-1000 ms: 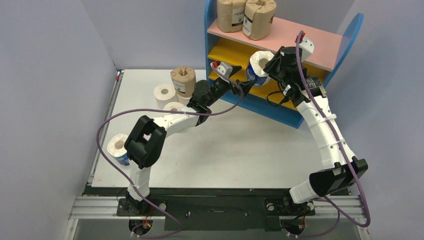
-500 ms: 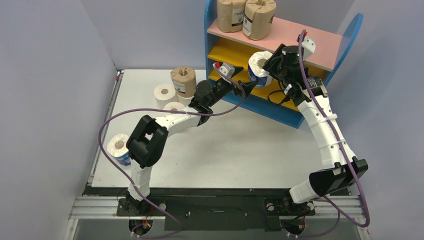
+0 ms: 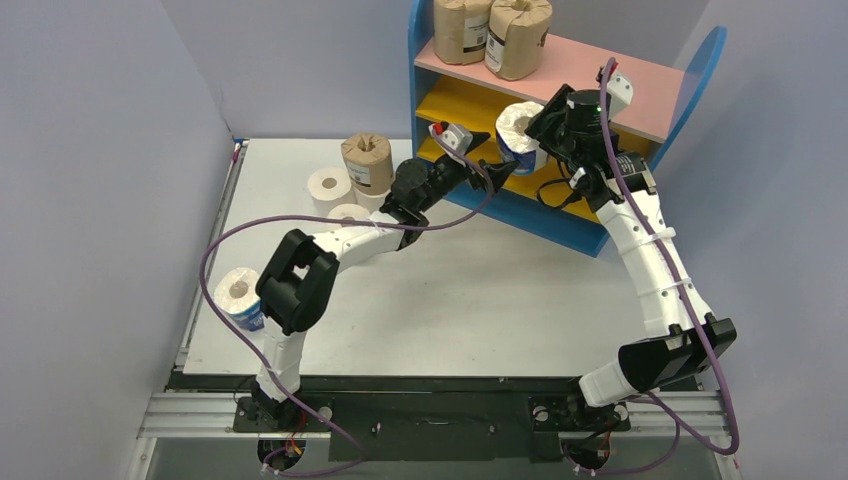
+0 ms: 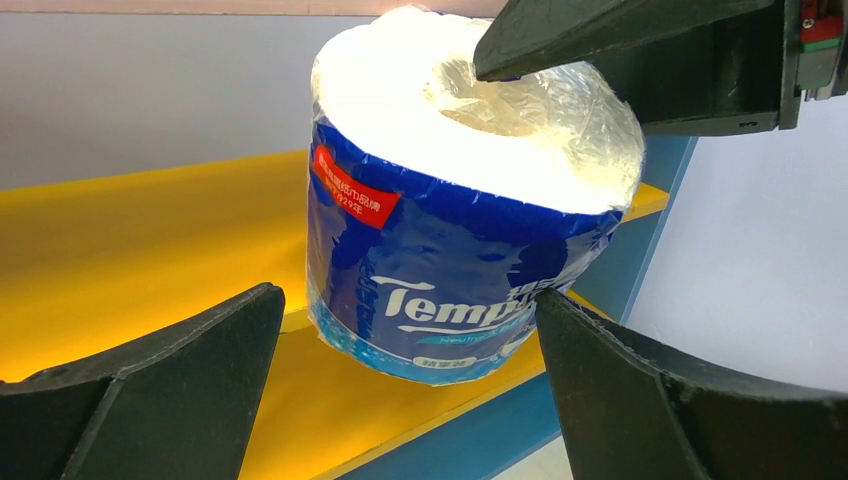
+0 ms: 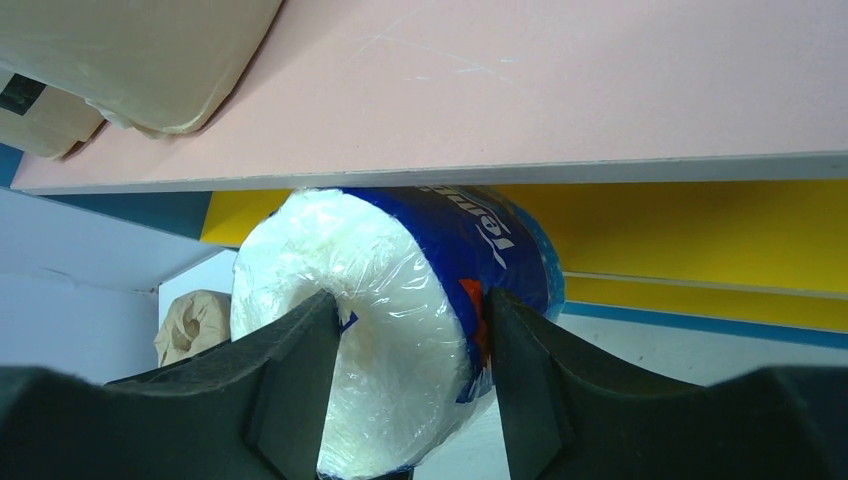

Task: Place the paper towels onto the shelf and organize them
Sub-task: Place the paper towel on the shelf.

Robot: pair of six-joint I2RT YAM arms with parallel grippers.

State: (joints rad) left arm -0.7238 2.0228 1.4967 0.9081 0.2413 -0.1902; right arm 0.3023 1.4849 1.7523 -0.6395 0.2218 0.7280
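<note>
Blue-and-white plastic-wrapped "Tempo" paper roll (image 4: 460, 220), core upward, at the front edge of the yellow middle board (image 4: 130, 240) of the blue-sided shelf (image 3: 705, 65), just beneath the pink top board (image 3: 620, 85). The right gripper (image 5: 408, 345) clamps the roll's wall, one finger in the core and one outside. The left gripper (image 4: 405, 300), fingers spread wide, flanks the roll's lower half from the near left. Two brown-paper-wrapped rolls (image 3: 462, 28) stand at the far left of the pink top board. A third brown-wrapped roll (image 3: 366, 160) stands on a plain white roll, with two more plain white rolls (image 3: 329, 187) beside it on the white table (image 3: 480, 290), left of the shelf.
</note>
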